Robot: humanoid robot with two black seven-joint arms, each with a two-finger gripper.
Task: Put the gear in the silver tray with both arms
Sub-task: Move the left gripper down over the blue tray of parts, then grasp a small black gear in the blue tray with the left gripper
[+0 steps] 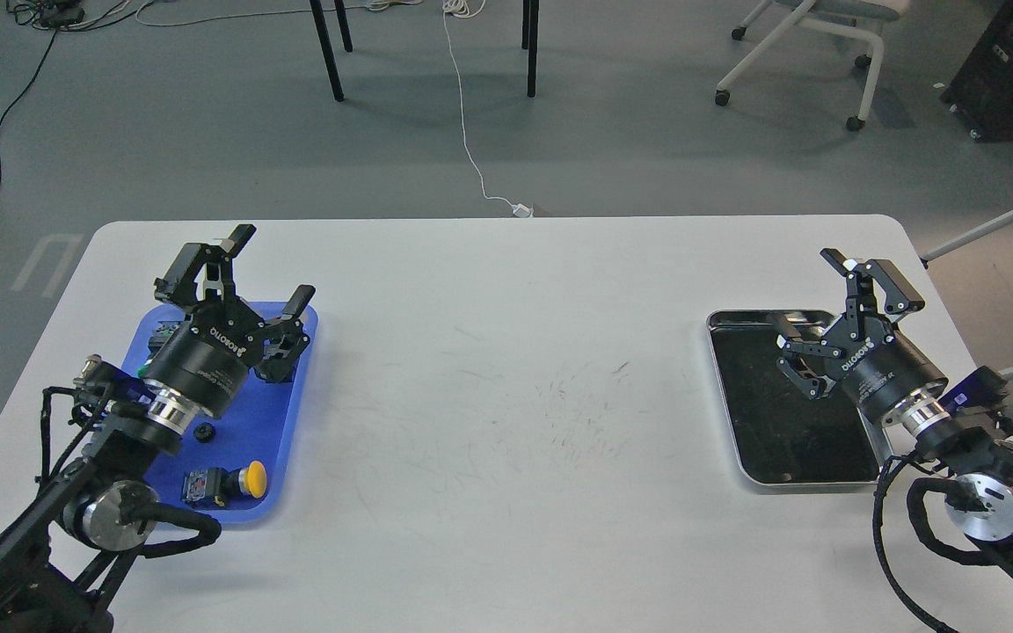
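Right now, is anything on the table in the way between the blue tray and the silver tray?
Nothing visible blocks it. The white table between the blue tray and the silver tray looks bare. Only the right gripper hangs open over the silver tray's far corner, and the left gripper sits open above the blue tray.

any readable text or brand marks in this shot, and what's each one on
"ROBOTIQ": white letters on the black body of the left gripper.
"ROBOTIQ": on the black body of the right gripper, seen inverted.
Smaller print beside each mark: too small to read.
Nothing else carries legible text.
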